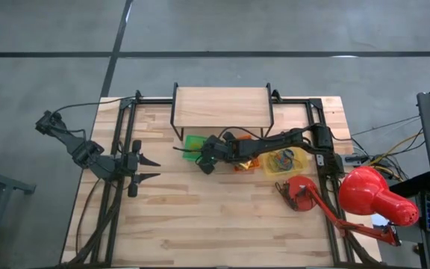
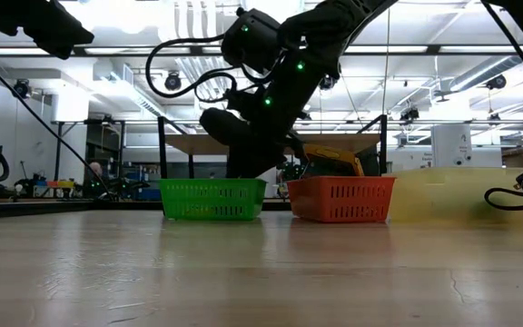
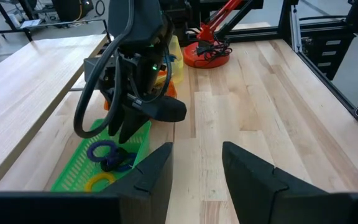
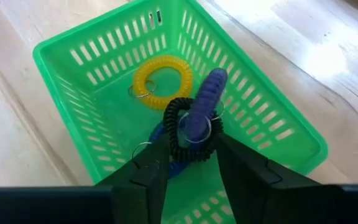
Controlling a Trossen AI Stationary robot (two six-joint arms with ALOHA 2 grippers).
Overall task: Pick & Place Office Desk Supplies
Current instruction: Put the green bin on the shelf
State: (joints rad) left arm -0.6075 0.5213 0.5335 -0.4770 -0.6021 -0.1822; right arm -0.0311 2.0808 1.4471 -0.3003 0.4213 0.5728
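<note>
Two arms are showing in the high view, and only the right one is working. The right gripper point(image 4: 188, 163) is hanging over the green tray point(image 1: 193, 144), which is sitting on the table point(image 1: 222, 217) near the middle, just left of the orange tray point(image 1: 245, 163). Its two fingers are apart and empty above a black coiled loop point(image 4: 190, 129), and a purple coiled loop point(image 4: 204, 104) is passing through the black one, and both are lying together in the tray. A yellow coiled loop point(image 4: 163, 81) is lying flat on the floor of the green tray, toward its far part, and a blue loop point(image 4: 159, 135) is lying under the black and purple ones. In the low view a yellow printed box point(image 2: 332, 160) is standing out of the orange tray. The yellow tray point(image 1: 285, 161), right of the orange one, is holding more coloured loops. The left gripper point(image 1: 148, 168) is waiting with its fingers spread apart over the left side of the table, well apart from the trays. The red desk lamp point(image 1: 374, 196) is standing at the right edge.
</note>
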